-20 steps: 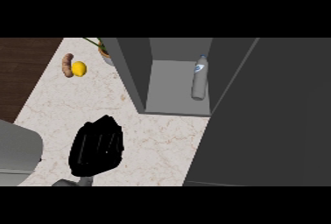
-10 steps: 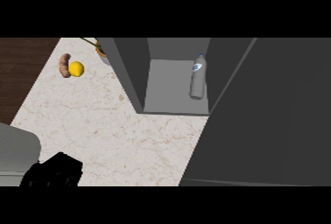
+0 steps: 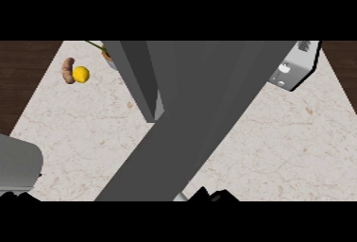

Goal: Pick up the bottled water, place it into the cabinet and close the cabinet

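The dark grey cabinet door (image 3: 202, 118) stretches from the top centre down to the lower edge and covers the cabinet's opening. The cabinet's left side wall (image 3: 141, 78) stands beside it, with a thin light strip showing at its lower end. The bottled water is hidden and shows nowhere. A small black part of my right hand (image 3: 210, 194) pokes up at the lower edge, just right of the door's bottom end. Only a sliver of my left hand (image 3: 14, 195) shows at the lower left corner. Neither hand shows enough to tell its state.
A yellow lemon (image 3: 81, 74) and a brown sausage-shaped item (image 3: 68, 71) lie at the back left of the marble counter (image 3: 279, 142). A white appliance (image 3: 293, 68) stands at the back right. A grey box (image 3: 17, 165) sits at the left edge.
The cabinet door has swung across the opening and now hides the shelf and the bottle. My left hand has sunk to the lower edge. A bit of my right hand has appeared.
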Robot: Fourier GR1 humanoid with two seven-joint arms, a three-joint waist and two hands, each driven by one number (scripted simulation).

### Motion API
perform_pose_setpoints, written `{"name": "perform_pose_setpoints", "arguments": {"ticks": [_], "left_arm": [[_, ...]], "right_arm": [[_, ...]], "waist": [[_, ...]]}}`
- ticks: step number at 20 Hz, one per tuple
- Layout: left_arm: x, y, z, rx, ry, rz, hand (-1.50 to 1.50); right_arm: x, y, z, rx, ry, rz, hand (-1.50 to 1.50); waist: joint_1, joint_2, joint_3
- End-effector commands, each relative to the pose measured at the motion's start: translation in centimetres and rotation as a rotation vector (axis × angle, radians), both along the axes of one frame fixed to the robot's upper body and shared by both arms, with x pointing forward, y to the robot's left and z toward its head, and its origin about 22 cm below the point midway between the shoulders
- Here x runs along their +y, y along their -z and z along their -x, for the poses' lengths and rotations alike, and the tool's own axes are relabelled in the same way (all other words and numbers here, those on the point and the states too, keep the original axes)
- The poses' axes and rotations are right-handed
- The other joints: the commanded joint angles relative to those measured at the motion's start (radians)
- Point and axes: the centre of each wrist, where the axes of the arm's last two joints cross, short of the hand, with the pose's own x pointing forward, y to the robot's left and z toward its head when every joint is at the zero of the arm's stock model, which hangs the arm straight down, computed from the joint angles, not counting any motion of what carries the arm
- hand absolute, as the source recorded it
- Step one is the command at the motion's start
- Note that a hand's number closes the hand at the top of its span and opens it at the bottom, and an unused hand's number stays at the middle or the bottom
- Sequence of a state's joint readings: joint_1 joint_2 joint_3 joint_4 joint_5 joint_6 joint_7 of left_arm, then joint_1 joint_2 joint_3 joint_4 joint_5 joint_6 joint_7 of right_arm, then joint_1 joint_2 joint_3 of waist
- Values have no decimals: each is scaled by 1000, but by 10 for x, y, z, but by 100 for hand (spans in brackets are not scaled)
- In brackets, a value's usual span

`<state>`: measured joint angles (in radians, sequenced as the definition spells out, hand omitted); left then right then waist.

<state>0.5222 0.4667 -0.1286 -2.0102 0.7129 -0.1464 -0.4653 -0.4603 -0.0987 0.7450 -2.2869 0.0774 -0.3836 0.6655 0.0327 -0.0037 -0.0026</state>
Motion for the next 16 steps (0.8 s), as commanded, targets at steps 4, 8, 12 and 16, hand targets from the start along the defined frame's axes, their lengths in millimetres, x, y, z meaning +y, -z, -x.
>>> {"name": "perform_pose_setpoints", "arguments": {"ticks": [4,8,12,16], "left_arm": [[22,-4,21,-9,-15,4,150],[44,0,29,-6,-26,2,150],[33,-1,33,1,-22,-10,150],[72,-15,34,-27,-38,-7,150]], "right_arm": [[30,-14,-66,32,47,-26,150],[20,-22,-101,38,47,11,150],[32,-28,-142,61,55,-1,150],[35,-21,-168,75,75,48,150]], "waist": [[-6,6,2],[-12,6,2],[-8,8,2],[-9,6,2]]}}
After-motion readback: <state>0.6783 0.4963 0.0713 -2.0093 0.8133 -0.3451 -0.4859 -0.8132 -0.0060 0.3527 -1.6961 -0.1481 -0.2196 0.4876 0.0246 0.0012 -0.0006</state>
